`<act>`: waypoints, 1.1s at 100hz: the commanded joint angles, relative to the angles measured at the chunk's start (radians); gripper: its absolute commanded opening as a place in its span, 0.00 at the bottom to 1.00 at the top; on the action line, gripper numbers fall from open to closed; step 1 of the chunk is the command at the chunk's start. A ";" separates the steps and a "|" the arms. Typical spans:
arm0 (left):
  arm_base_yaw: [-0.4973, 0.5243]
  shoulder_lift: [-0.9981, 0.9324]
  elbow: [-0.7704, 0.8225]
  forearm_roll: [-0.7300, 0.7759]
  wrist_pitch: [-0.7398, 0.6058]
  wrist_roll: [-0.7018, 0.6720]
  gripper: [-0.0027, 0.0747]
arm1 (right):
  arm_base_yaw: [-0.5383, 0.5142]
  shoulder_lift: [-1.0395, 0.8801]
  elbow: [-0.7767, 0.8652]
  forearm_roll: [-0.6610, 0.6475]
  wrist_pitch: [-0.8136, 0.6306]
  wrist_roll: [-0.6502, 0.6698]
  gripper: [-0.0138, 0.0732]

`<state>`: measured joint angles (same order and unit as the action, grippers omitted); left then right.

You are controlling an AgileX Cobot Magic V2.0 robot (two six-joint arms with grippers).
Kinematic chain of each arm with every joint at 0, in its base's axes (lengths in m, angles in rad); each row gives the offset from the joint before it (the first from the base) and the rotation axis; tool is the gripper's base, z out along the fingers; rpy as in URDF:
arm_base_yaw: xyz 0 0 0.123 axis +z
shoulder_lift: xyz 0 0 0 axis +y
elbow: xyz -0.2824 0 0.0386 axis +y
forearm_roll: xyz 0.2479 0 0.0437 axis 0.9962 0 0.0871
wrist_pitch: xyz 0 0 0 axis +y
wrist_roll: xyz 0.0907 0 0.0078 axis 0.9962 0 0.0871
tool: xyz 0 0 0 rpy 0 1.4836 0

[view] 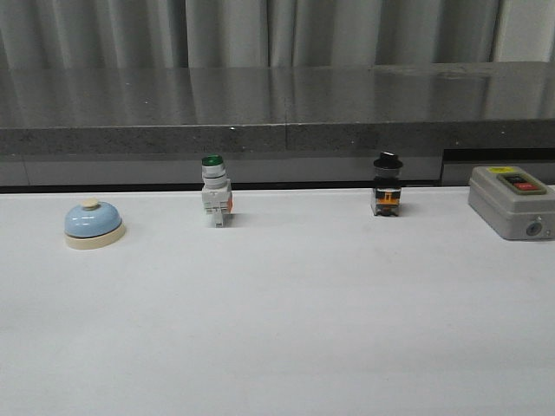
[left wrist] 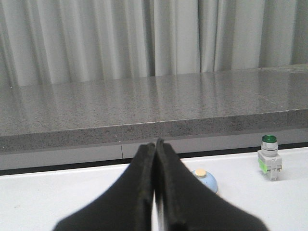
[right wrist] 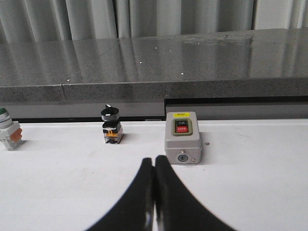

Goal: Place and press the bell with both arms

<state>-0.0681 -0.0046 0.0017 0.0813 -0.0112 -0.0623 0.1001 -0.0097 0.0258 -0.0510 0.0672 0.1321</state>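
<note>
Bell leftmost on table

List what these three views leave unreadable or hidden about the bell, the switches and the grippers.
- Bell: in the left wrist view, partly hidden behind the left gripper.
- Grey box: cut off by the front view's edge; label text too small there.
- Green-capped switch: cropped by the right wrist view's edge.
- Right gripper: like the left one, absent from the front view, so their places over the table are unknown.
</note>
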 commanded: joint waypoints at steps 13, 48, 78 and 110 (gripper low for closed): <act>0.002 -0.030 0.041 -0.001 -0.078 -0.008 0.01 | -0.005 -0.015 -0.014 -0.011 -0.078 -0.001 0.09; 0.002 -0.030 0.041 -0.003 -0.078 -0.008 0.01 | -0.005 -0.015 -0.014 -0.011 -0.078 -0.001 0.09; 0.002 0.040 -0.083 -0.081 0.109 -0.008 0.01 | -0.005 -0.015 -0.014 -0.011 -0.078 -0.001 0.09; 0.002 0.383 -0.410 -0.124 0.294 -0.008 0.01 | -0.005 -0.015 -0.014 -0.011 -0.078 -0.001 0.09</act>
<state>-0.0681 0.2772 -0.2874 -0.0284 0.2953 -0.0623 0.1001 -0.0097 0.0258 -0.0510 0.0672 0.1321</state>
